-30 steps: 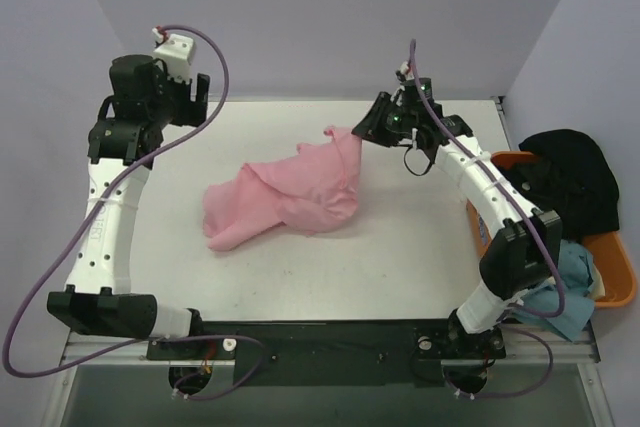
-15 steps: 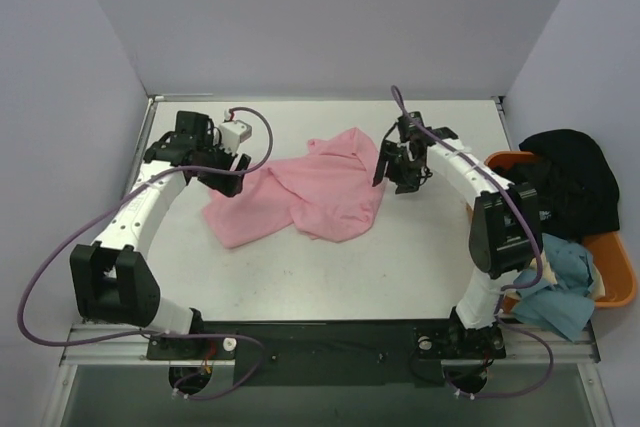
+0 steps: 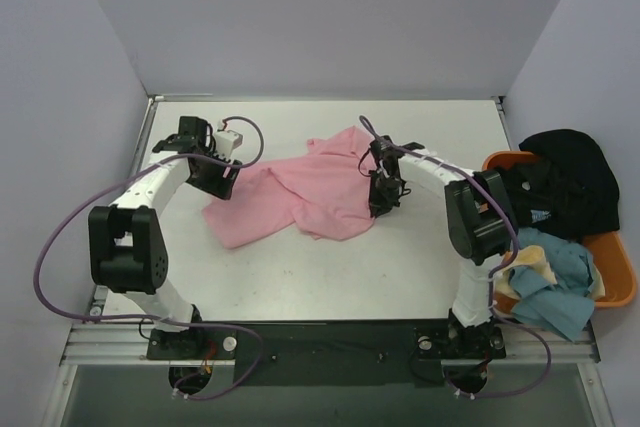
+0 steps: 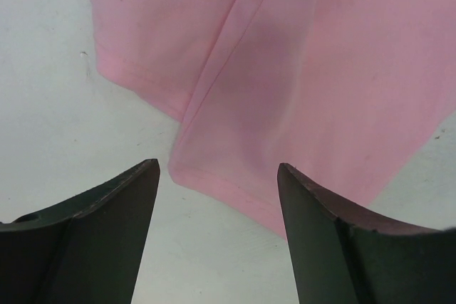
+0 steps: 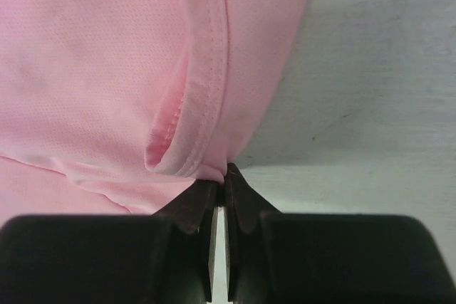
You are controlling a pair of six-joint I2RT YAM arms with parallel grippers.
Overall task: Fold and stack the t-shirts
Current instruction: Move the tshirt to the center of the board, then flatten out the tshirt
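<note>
We find the pink shirt crumpled mid-table, unfolded. The right gripper pinches its hem, and the left gripper is spread over the opposite edge. The black shirt and blue shirt wait at the tub; nothing is stacked.

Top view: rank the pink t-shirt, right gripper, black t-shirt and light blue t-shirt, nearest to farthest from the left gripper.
1. pink t-shirt, just right of the left gripper, mid-table.
2. right gripper, at the shirt's right edge.
3. black t-shirt and light blue t-shirt, both at the orange tub, far right: too close to call.
</note>
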